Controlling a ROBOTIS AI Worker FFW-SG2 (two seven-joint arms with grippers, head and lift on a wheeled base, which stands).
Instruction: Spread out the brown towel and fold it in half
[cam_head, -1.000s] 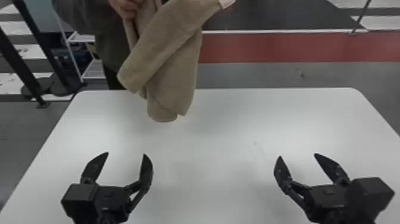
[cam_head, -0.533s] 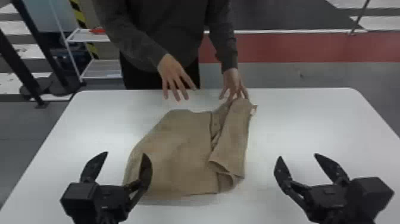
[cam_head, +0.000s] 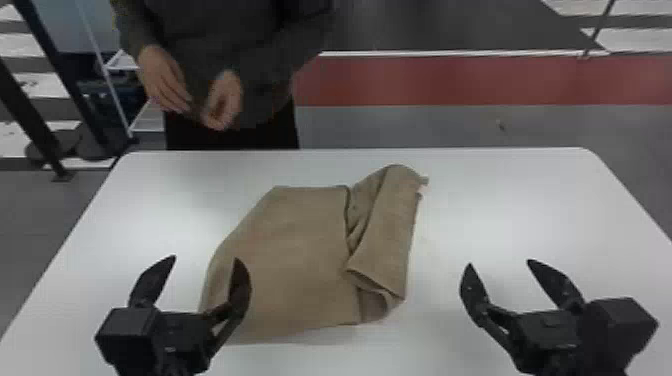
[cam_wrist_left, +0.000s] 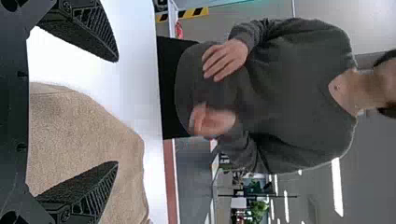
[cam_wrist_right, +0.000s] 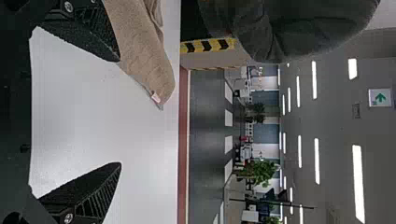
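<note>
The brown towel (cam_head: 290, 250) lies crumpled left of the table's middle, its left part fairly flat and its right part folded over in a raised, loose strip. My left gripper (cam_head: 206, 260) stands open at the towel's near left part, one finger overlapping it in the head view. In the left wrist view the towel (cam_wrist_left: 84, 135) spreads beneath the open left gripper (cam_wrist_left: 116, 112). My right gripper (cam_head: 499, 262) is open to the right of the towel, holding nothing. From the right wrist, the towel's end (cam_wrist_right: 144, 60) with a small tag appears beyond one finger of the right gripper (cam_wrist_right: 119, 112).
The white table (cam_head: 525, 210) has bare surface to the right of the towel and along its far side. A person stands behind the far edge at the left, both hands (cam_head: 225, 100) held off the towel. Dark posts stand on the floor beyond the table's left side.
The person's hands first held the towel up, then laid it on the table; now they have let go and drawn back. Both my arms have kept still.
</note>
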